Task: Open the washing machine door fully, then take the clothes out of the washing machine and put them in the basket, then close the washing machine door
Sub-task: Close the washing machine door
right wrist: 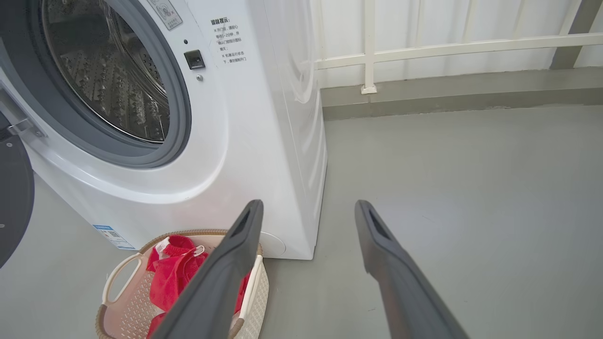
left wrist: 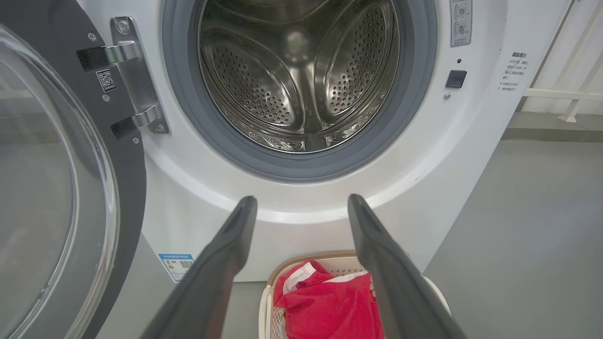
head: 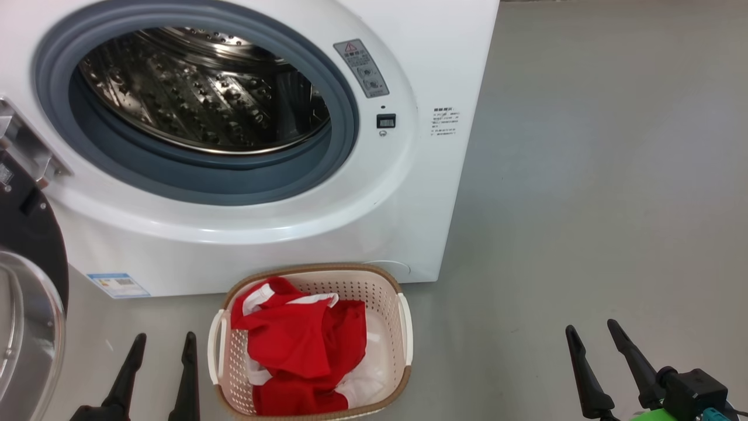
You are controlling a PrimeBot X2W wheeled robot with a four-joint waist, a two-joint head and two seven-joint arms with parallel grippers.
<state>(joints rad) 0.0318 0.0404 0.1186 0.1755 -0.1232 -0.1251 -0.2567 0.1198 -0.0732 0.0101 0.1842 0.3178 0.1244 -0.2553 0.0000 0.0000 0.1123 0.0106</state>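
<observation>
The white washing machine (head: 362, 222) stands in front of me with its steel drum (head: 198, 88) bare inside. Its black-rimmed glass door (head: 26, 292) hangs wide open at the far left, on a metal hinge (left wrist: 134, 75). On the floor below the opening sits the cream basket (head: 403, 327), holding the red and white clothes (head: 298, 345). My left gripper (head: 165, 339) is open just left of the basket, nothing between its fingers. My right gripper (head: 591, 328) is open over bare floor well to the basket's right. The clothes (left wrist: 330, 306) and the basket (right wrist: 122, 278) also show in the wrist views.
Grey floor (head: 584, 175) stretches to the right of the machine. A white railing (right wrist: 424, 47) and a low grey kerb run behind it. The open door (left wrist: 56, 188) juts out close beside my left arm.
</observation>
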